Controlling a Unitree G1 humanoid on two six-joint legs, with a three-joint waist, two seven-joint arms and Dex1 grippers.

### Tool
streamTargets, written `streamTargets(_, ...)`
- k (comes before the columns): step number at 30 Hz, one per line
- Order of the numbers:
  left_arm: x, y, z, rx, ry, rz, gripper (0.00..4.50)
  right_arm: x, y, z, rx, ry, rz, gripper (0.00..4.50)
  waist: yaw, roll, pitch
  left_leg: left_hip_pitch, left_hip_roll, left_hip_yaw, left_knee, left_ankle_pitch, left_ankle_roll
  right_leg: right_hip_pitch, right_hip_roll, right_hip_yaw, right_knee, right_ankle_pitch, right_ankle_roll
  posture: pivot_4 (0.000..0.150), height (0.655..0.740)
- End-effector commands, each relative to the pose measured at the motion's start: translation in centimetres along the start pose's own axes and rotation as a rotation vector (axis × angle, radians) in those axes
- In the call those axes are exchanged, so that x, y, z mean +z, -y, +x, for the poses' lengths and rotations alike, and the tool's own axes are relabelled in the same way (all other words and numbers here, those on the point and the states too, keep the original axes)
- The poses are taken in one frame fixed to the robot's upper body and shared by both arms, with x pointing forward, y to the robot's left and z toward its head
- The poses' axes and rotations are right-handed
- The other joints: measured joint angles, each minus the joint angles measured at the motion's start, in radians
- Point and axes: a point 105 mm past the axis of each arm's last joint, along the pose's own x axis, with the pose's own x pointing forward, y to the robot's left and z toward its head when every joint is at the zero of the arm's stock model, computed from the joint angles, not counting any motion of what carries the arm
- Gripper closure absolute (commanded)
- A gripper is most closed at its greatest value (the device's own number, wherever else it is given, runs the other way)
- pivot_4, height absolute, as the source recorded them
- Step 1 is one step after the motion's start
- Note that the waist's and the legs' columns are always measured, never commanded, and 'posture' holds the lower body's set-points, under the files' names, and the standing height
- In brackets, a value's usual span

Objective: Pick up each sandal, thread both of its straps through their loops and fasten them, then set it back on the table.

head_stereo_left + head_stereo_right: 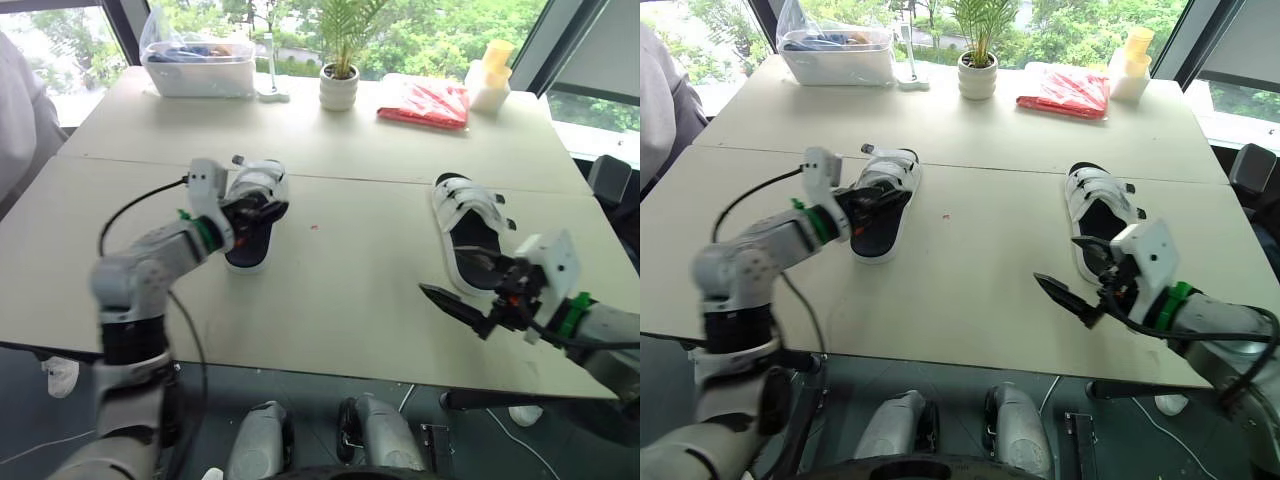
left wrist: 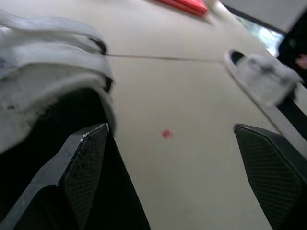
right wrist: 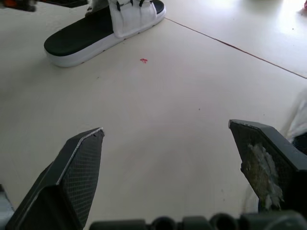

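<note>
Left arm: bent at the elbow, forearm reaching forward over the table.
Left gripper: fingers spread wide, nothing held; one finger over the black footbed of the left sandal, the other above bare table.
Right arm: low at the near edge, reaching in toward the table's middle.
Right gripper: fingers spread wide, nothing held; one finger just beside the right sandal, pad scuffed white.
Left sandal: flat on the table, nearer than the pot and to its left; white sole, black footbed, white straps across the far end.
Right sandal: flat on the table, nearer than the pot and to its right; same make, two white straps across the far end; fastening not discernible.
Pot: white, holding a green plant.
Bin: clear, left of the pot, dark blue items inside.
Red packet: right of the pot.
</note>
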Motion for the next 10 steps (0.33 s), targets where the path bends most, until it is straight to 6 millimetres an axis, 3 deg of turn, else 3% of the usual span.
streamTargets(1,2.4,-0.6,-5.8,-0.12,-0.042,0.169,0.06,1.3,2.7,-4.3,-0.011,0.0,-0.009,0.0,0.0,0.001,0.001,0.0,0.0,0.0,0.0,0.0,0.0,0.0,0.0,0.0,0.0,0.0,0.0,0.15,0.7288)
streamTargets(4,4.1,-3.0,-10.4,-0.091,-0.115,0.216,0.06,2.2,5.9,-8.1,-0.066,-0.003,0.035,0.0,0.0,0.002,0.002,0.0,0.0,0.0,0.0,0.0,0.0,0.0,0.001,0.0,-0.001,0.0,0.0,0.15,0.7288)
streamTargets(7,5.7,-4.8,-12.6,-0.033,-0.105,0.256,0.06,3.3,8.6,-10.6,-0.122,0.04,0.085,0.0,0.001,0.005,0.001,0.001,0.0,0.002,-0.001,-0.001,0.002,0.0,0.001,0.002,-0.001,0.0,0.0,0.15,0.7288)
streamTargets(10,6.8,-5.8,-13.4,0.017,-0.074,0.314,0.06,3.8,10.0,-11.9,-0.145,0.076,0.117,0.0,0.002,0.007,0.002,0.0,0.0,0.003,-0.001,-0.001,0.002,-0.001,0.0,0.002,-0.001,0.0,0.0,0.15,0.7288)
